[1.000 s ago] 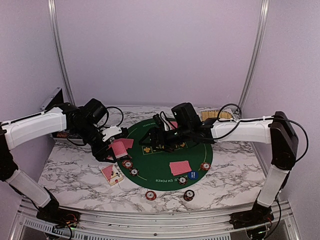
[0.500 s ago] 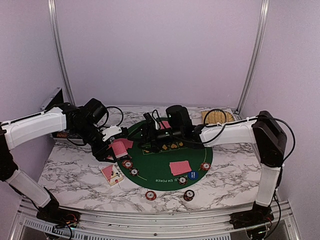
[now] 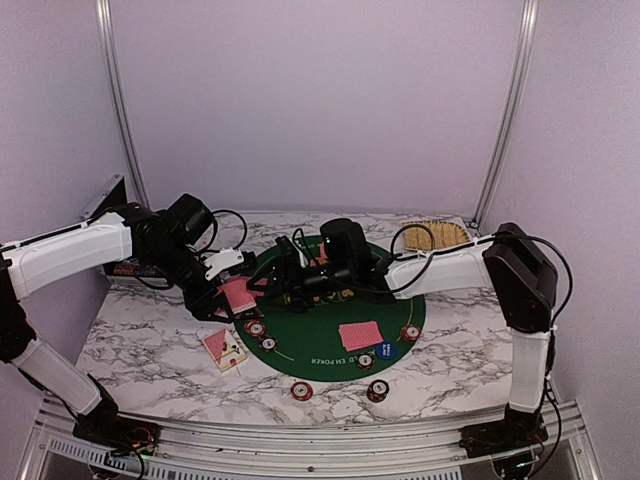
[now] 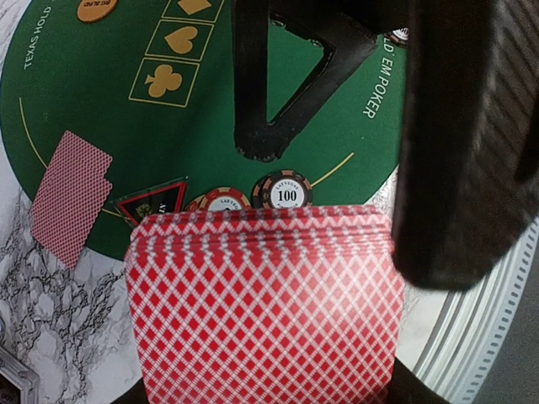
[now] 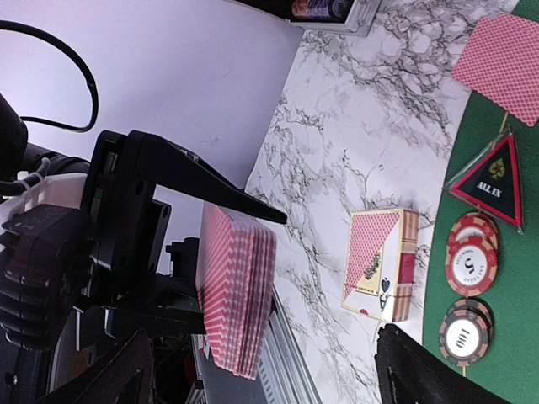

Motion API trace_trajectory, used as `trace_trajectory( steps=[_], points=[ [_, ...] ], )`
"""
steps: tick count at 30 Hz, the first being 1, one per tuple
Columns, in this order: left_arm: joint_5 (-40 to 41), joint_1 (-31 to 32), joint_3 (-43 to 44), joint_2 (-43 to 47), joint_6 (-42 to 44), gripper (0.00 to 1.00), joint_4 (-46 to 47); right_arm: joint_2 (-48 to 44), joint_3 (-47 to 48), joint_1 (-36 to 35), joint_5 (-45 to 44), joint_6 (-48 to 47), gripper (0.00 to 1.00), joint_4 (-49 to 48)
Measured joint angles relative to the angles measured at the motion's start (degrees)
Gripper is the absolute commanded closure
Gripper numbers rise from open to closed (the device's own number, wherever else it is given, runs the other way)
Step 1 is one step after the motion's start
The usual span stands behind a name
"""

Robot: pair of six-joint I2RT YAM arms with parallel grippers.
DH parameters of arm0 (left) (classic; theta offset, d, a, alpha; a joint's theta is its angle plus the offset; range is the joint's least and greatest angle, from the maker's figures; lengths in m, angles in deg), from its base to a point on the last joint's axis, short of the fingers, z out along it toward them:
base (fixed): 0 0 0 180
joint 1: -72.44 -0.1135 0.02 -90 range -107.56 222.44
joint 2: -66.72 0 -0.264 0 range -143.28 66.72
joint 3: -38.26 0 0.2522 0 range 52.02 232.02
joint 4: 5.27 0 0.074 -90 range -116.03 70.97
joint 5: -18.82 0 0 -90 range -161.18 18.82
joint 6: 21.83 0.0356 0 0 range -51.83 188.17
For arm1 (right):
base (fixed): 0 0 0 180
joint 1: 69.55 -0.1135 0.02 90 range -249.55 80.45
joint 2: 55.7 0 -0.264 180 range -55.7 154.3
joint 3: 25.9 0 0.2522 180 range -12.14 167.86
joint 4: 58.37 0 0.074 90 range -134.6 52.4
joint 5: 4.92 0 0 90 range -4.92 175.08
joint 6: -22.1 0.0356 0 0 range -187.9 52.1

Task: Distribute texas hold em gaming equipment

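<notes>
My left gripper (image 3: 236, 296) is shut on a deck of red-backed cards (image 4: 261, 303) and holds it above the table at the left rim of the green mat (image 3: 320, 322). My right gripper (image 3: 268, 281) is open, its fingers (image 4: 278, 93) spread just to the right of the deck (image 5: 236, 290) without touching it. Red-backed cards (image 3: 360, 335) lie at the front and back of the mat, and more lie at its left (image 4: 72, 198). Chip stacks (image 4: 282, 192) and a dark triangular marker (image 5: 487, 189) sit at the mat's left edge. An orange button (image 4: 97, 8) and a blue button (image 3: 385, 350) lie on the mat.
A card box (image 3: 224, 347) lies on the marble left of the mat. Chip stacks sit at the mat's near side (image 3: 366, 360), at its right (image 3: 410, 333) and on the marble in front (image 3: 302, 390). A straw tray (image 3: 435, 235) stands at the back right.
My right arm has swung left across the mat, bringing its open gripper up to the deck. My left gripper has held the deck almost still.
</notes>
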Motion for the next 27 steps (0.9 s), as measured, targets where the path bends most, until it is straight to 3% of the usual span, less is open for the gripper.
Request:
trace_trajectory(
  steps=[27],
  points=[
    [-0.55,-0.31,0.0,0.17,-0.48,1.0,-0.09,13.84,13.79,-2.56,3.65,5.29,0.17,-1.77]
  ],
)
